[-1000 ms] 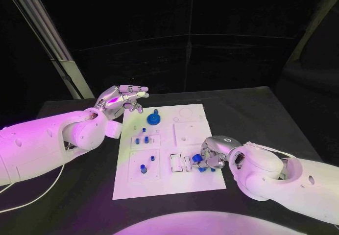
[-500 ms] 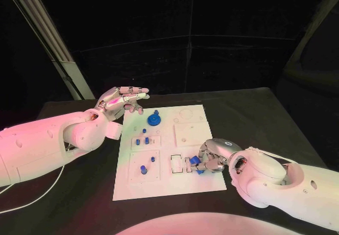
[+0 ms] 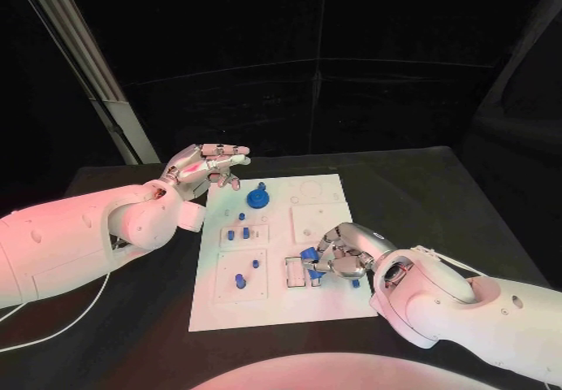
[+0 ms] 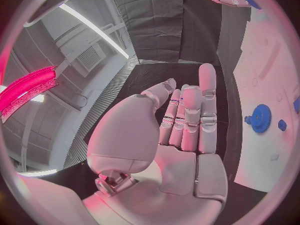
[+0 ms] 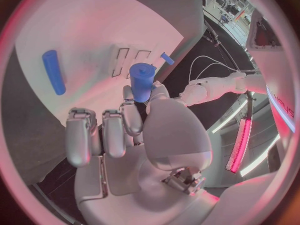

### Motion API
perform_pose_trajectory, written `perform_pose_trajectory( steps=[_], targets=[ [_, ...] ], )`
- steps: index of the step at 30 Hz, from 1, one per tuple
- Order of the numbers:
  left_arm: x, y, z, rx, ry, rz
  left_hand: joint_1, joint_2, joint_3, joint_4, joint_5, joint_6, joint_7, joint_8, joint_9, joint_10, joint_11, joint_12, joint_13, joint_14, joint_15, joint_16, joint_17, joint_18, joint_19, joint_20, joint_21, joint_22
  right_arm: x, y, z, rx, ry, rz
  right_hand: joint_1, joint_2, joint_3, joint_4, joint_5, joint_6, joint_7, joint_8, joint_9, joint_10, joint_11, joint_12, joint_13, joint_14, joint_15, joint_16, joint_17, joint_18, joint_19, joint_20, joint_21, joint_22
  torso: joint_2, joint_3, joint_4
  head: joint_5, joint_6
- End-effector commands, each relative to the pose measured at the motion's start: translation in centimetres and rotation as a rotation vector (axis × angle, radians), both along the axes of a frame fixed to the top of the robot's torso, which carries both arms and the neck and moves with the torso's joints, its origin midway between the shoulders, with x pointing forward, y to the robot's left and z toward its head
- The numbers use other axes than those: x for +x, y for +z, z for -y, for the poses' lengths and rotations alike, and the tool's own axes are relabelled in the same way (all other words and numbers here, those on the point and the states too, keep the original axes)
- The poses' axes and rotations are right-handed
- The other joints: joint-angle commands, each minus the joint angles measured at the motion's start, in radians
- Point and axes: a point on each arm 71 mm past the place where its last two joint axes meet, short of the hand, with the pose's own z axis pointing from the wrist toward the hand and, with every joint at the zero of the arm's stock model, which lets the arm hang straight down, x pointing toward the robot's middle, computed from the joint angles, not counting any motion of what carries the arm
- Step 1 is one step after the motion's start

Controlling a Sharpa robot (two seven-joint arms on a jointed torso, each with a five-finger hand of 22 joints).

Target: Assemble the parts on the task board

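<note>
The table (image 3: 445,175) wears a black matt cloth, creased in places. On it the task board (image 3: 314,307) looks like smooth white plastic with a flat, unshiny face and shallow moulded recesses. The blue gear (image 3: 257,197) and the blue peg (image 5: 142,81) look like smooth moulded plastic, slightly satin. The right hand (image 3: 336,252) holding that peg, and the left hand (image 3: 209,165), have silvery fingers with a brushed metal look and pale, dull pads. Both arms are cased in glossy white plastic shells that catch the coloured light.
</note>
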Motion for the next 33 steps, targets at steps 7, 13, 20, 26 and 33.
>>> perform_pose_trajectory(
  steps=[7, 13, 20, 26, 33],
  targets=[
    [-0.1, 0.1, 0.4, -0.012, -0.018, -0.001, -0.006, -0.001, -0.001, 0.000, 0.003, -0.007, -0.001, 0.006, 0.001, -0.007, 0.000, 0.005, 0.000, -0.004, -0.001, 0.004, -0.001, 0.013, 0.004, 0.001, 0.001, -0.001, 0.1, -1.1, -1.8, -0.009, 0.017, -0.131, -0.020, 0.022, -0.018, 0.002, -0.014, 0.024, -0.007, 0.002, 0.012, 0.005, -0.008, -0.007, 0.002, 0.059, -0.007, -0.002, 0.015, -0.015, 0.031, -0.008, 0.006, 0.141, 0.001, 0.0007, -0.0017, 0.009, 0.001],
    [-0.1, 0.1, 0.5, -0.011, -0.019, -0.002, -0.006, -0.001, -0.001, 0.000, 0.003, -0.007, -0.001, 0.006, 0.001, -0.007, 0.000, 0.005, 0.000, -0.004, -0.001, 0.004, -0.001, 0.013, 0.004, 0.001, 0.001, -0.001, 0.2, -1.6, -2.4, -0.047, 0.024, -0.163, -0.026, 0.033, -0.023, 0.002, -0.019, 0.040, -0.014, 0.010, 0.024, 0.003, -0.014, -0.020, -0.005, 0.057, -0.011, -0.006, 0.009, -0.015, 0.029, -0.011, 0.005, 0.139, 0.001, -0.0010, -0.0025, 0.011, -0.001],
    [-0.1, 0.1, 0.6, -0.013, -0.024, -0.003, -0.005, -0.001, -0.001, -0.001, 0.003, -0.009, 0.000, 0.006, 0.001, -0.009, 0.000, 0.006, 0.000, -0.005, 0.000, 0.004, -0.002, 0.013, 0.003, 0.001, 0.001, -0.002, 0.5, -1.6, -2.5, -0.076, 0.008, -0.135, -0.033, 0.038, -0.031, 0.002, -0.025, 0.054, -0.020, 0.017, 0.036, 0.003, -0.019, -0.030, -0.009, 0.057, -0.015, -0.008, 0.009, -0.015, 0.029, -0.015, 0.004, 0.138, 0.000, 0.0007, -0.0016, 0.015, -0.001],
    [-0.1, 0.1, 0.6, -0.014, -0.027, -0.004, -0.004, 0.000, 0.001, -0.002, 0.004, -0.009, 0.000, 0.007, 0.001, -0.010, 0.000, 0.007, 0.000, -0.006, 0.000, 0.005, -0.003, 0.013, 0.003, 0.001, 0.001, -0.002, 0.7, -1.5, -2.6, -0.090, 0.002, -0.100, -0.062, 0.042, -0.059, 0.003, -0.110, 0.059, -0.025, 0.021, 0.055, 0.004, -0.024, -0.044, -0.013, 0.056, -0.020, -0.013, 0.004, -0.014, 0.028, -0.020, 0.002, 0.136, 0.000, 0.0011, -0.0023, 0.016, 0.000],
    [-0.1, 0.1, 0.7, -0.014, -0.031, -0.006, -0.004, 0.000, 0.001, -0.002, 0.004, -0.009, 0.000, 0.007, 0.001, -0.010, 0.000, 0.007, 0.000, -0.006, 0.000, 0.005, -0.002, 0.013, 0.003, 0.001, 0.001, -0.002, 0.8, -1.5, -2.7, -0.092, -0.002, -0.081, -0.152, 0.030, -0.123, 0.005, -0.351, 0.042, -0.022, 0.024, 0.080, -0.017, -0.019, -0.103, -0.048, 0.048, -0.018, -0.041, -0.032, -0.009, 0.013, -0.020, -0.011, 0.113, 0.001, 0.0004, -0.0036, 0.016, 0.001]
  ],
)
